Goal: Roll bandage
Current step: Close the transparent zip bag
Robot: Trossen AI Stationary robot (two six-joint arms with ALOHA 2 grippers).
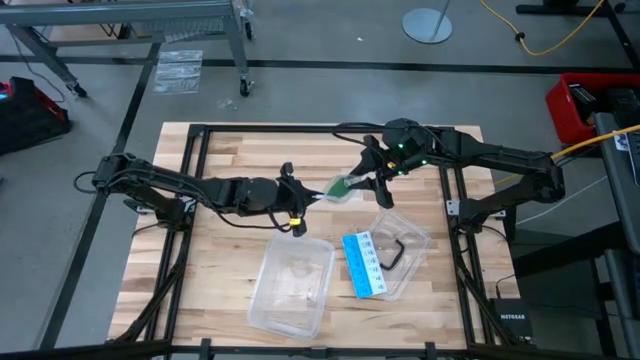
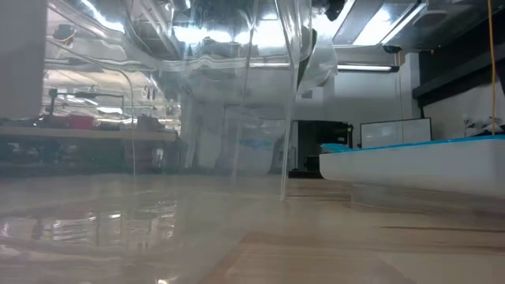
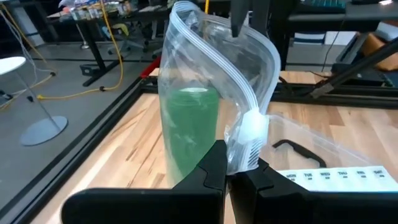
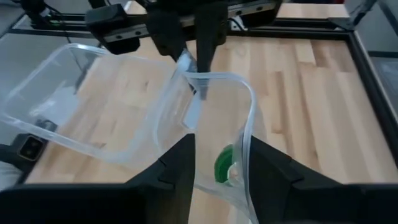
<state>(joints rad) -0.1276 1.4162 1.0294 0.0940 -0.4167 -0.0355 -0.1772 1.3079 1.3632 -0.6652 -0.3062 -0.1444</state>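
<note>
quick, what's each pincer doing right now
Left pincer: shut on the bag's zip edge.
Right pincer: open, fingers either side of the bag's mouth, green bandage inside.

Pale wood-plank table (image 1: 230, 150) bearing clear plastic tub (image 1: 292, 288), blue-and-white pill organizer.

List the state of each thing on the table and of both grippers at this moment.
Zip bag: lifted off the table, mouth open.
Bandage: inside the bag, green, seen through the plastic.
Left gripper: shut on the bag's edge.
Right gripper: open, fingers either side of the bag's mouth.
Clear tub: lying on the table.
Blue-and-white pill organizer: propped on the edge of another clear tub.
</note>
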